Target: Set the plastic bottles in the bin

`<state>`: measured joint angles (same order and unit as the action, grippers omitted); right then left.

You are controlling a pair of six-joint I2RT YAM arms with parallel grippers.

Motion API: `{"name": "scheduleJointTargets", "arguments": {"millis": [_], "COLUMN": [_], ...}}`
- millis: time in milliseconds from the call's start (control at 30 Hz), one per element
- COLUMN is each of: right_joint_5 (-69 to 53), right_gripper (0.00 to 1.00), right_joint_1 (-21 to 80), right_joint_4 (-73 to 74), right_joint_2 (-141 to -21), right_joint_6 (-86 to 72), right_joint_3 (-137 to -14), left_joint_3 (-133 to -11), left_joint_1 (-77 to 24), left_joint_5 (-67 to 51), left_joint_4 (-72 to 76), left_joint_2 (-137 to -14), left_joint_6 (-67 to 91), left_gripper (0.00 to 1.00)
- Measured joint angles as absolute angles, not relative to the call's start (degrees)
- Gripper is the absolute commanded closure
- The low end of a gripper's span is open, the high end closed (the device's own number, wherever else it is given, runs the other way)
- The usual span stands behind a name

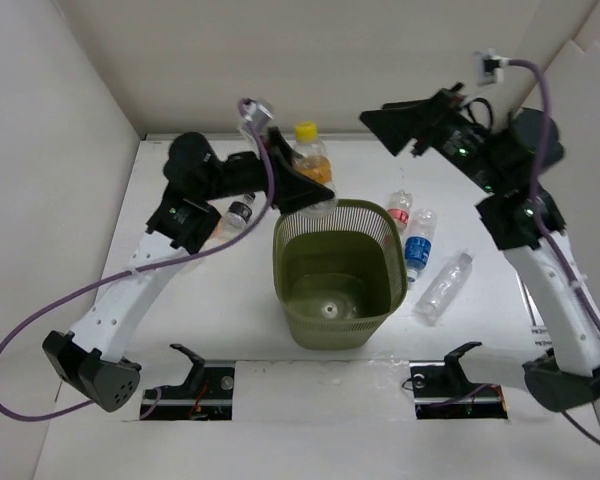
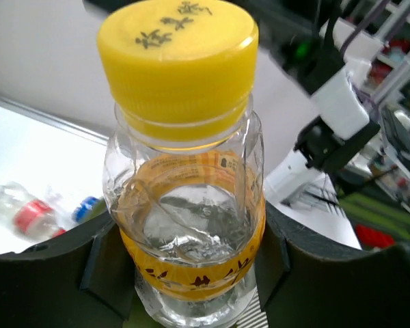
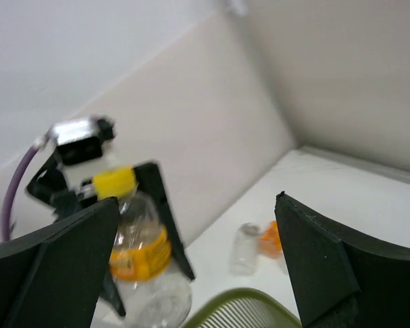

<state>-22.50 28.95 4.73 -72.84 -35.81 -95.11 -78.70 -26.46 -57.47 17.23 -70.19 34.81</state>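
While the left pincer [image 2: 191, 273] clamps the yellow-capped bottle [image 2: 184, 191] — seemingly over the bin [image 1: 285, 270] — the right pincer [image 3: 198, 232] gapes empty.

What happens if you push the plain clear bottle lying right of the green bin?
The plain clear bottle would probably roll: it's round and lies on its side. It looks empty, so it's likely light and squashy.

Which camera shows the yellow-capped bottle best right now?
Left wrist: the yellow-capped bottle fills the frame, cap and orange label sharp. Top external shows it small, beside the bin; right wrist shows it blurred at left.
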Motion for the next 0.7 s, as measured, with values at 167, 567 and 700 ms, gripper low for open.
{"name": "scheduleJointTargets", "arguments": {"millis": [167,567,700], "right_joint_5": [-17.2,-8.3,-4.1], "right_gripper": [0.00,0.00,0.00], "right_joint_1": [20.5,10.5,8.7], "right_joint_4": [15.1,36.2,40.4], "right_joint_2": [-62.0,-55.7,-59.5], "right_joint_6": [-31.2,-22.5,-21.1], "right_joint_3": [-94.5,-95.0,-95.0], "left_joint_3": [-78.4,-71.9,-73.2], "left_joint_1": [-41.1,-43.4,-43.4], "left_joint_5": [-48.1,-38.0,-37.2], "left_joint_4": [6.1,-0.4,-2.1], "left_joint_2": [-70.1,-68.0,-68.1], "left_joint_6": [25.6,21.2,20.6], "left_gripper": [1.00,0.00,0.00]}}
